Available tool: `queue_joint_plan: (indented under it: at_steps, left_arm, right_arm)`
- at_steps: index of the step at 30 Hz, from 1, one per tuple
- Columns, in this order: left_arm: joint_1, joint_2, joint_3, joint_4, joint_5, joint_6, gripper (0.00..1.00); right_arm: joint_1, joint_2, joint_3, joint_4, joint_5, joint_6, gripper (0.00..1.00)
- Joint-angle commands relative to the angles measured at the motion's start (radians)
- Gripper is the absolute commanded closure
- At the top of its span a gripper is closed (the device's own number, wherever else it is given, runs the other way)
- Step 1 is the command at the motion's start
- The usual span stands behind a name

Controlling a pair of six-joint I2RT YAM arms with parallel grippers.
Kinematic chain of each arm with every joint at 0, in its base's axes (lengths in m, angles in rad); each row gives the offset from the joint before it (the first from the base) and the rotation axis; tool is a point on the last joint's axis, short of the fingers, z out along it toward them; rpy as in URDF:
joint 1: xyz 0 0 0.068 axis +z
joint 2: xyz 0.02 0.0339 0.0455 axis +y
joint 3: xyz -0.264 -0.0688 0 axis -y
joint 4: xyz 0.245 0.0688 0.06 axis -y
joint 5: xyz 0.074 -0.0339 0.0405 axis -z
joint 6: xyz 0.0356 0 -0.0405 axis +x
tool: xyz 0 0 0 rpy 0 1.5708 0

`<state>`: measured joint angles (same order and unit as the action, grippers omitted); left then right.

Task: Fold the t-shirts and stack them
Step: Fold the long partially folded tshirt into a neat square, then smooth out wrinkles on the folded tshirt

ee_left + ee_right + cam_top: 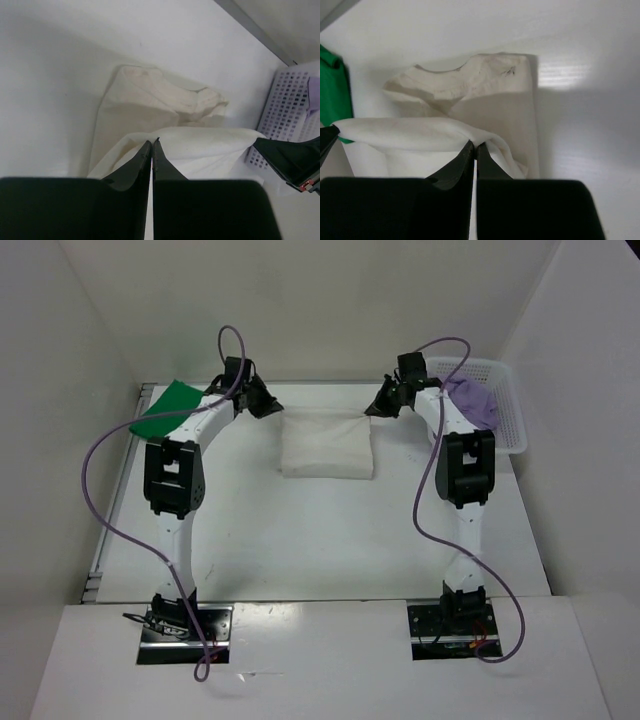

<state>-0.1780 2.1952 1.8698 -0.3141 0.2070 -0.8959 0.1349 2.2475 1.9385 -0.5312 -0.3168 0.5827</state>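
Left gripper (152, 143) pinches the rumpled, half-folded white t-shirt (145, 105).

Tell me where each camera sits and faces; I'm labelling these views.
Top external: above and behind, looking down at the table; both whole arms show.
Left wrist: past the shut left gripper toward the white t-shirt and basket.
Right wrist: past the shut right gripper toward the green t-shirt.
All share the white t-shirt.
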Motion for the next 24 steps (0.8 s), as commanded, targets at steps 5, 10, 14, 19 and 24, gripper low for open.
queue_joint_plan:
  at_steps: [5,10,14,19,24]
  left_arm:
    - [0.034,0.135,0.221,0.072,-0.061,-0.067,0.60]
    - [0.054,0.086,0.169,0.133,-0.041,-0.090,0.25]
    - [-0.003,-0.063,-0.010,0.217,-0.026,-0.077,0.37]
    - [-0.124,-0.123,-0.180,0.312,0.086,-0.125,0.42]
    - [-0.172,-0.123,-0.382,0.400,0.146,-0.136,0.44]
  right_arm:
    - [-0.012,0.179,0.328,-0.052,0.018,0.003,0.75]
    - [-0.012,0.178,0.402,-0.098,-0.008,-0.018,0.60]
    - [0.015,0.057,0.260,-0.054,0.001,-0.027,0.71]
    - [0.078,-0.100,-0.088,0.071,-0.109,0.000,1.00]
    - [0.117,-0.137,-0.326,0.190,-0.171,0.026,1.00]
